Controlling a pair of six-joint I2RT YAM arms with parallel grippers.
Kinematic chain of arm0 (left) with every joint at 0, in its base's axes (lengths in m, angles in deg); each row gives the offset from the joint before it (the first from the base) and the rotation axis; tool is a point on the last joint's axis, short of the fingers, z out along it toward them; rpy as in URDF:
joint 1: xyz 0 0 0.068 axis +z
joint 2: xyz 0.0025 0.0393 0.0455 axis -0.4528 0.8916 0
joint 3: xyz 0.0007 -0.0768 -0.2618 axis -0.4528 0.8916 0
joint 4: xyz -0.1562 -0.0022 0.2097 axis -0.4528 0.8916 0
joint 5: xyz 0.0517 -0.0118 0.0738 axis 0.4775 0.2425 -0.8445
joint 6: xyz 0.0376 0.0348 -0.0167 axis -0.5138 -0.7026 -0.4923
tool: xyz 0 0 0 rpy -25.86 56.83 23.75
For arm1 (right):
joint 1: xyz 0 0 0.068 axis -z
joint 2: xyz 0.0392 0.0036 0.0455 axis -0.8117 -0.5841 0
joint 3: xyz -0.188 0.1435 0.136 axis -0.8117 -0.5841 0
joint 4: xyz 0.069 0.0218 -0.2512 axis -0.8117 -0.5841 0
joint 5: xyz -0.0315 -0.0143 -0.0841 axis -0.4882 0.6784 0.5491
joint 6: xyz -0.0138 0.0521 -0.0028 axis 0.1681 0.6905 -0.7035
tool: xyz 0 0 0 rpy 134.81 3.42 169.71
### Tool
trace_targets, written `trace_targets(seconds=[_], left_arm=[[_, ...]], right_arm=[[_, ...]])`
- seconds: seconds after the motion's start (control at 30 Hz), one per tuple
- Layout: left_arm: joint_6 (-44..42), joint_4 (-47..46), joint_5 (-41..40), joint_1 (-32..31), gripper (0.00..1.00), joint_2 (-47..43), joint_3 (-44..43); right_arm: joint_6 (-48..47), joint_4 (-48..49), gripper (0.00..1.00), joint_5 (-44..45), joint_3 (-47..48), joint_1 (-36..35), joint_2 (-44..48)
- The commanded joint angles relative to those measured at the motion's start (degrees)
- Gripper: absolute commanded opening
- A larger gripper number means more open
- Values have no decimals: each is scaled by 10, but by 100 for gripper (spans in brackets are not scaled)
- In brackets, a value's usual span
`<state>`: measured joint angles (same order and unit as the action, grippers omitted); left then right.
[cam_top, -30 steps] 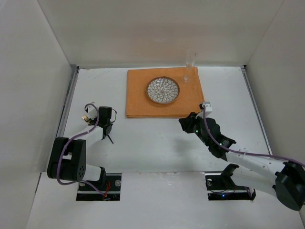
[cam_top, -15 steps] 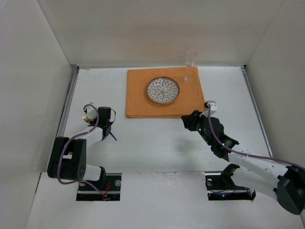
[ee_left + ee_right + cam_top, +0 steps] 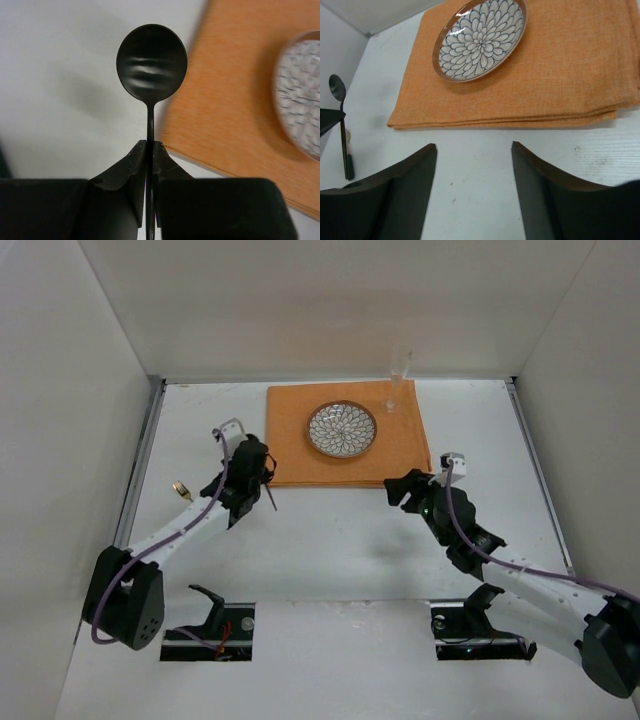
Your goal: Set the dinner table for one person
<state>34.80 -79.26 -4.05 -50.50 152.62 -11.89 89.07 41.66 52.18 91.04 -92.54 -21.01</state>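
My left gripper (image 3: pixel 258 472) is shut on the thin handle of a black spoon (image 3: pixel 151 62), just off the left edge of the orange cloth (image 3: pixel 300 455). In the left wrist view the jaws (image 3: pixel 150 145) pinch the handle, with the spoon bowl sticking out ahead of them. The spoon (image 3: pixel 337 87) also shows at the left of the right wrist view. A flower-patterned plate (image 3: pixel 341 429) lies on the cloth, and a clear stemmed glass (image 3: pixel 393 400) stands at its far right corner. My right gripper (image 3: pixel 398 490) (image 3: pixel 474 146) stands open over the white dinner table (image 3: pixel 330 550), near the cloth's front right corner, with nothing between its fingers.
White walls (image 3: pixel 60 440) close in the table on the left, the back and the right. A small brass-coloured object (image 3: pixel 181 488) lies near the left edge. The two arm bases (image 3: pixel 210 625) sit at the near edge.
My left arm has swung forward and to the right, carrying the spoon up to the cloth's left edge. My right gripper has opened wider and shifted slightly right.
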Motion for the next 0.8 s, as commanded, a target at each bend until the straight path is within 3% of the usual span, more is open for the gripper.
trace_targets(seconds=[0.0,0.13,0.33,0.43,0.5,0.57,0.77], left_arm=[[-14,-11,6,-73,0,32,-94],[-35,-43,41,-126,0,122,-209],[-36,-72,107,-172,0,308,-406],[-27,-72,130,-183,0,403,-510],[-21,-67,141,-189,0,457,-570],[-12,-61,135,-193,0,503,-620],[37,-37,137,-201,0,600,-725]], right_arm=[[9,20,70,41,-14,16,30],[36,25,78,71,-45,47,81],[94,5,67,66,-80,127,131],[100,4,53,43,-84,145,138],[104,-2,22,32,-82,154,136],[105,-8,9,14,-75,155,136],[106,-5,10,11,-76,157,130]])
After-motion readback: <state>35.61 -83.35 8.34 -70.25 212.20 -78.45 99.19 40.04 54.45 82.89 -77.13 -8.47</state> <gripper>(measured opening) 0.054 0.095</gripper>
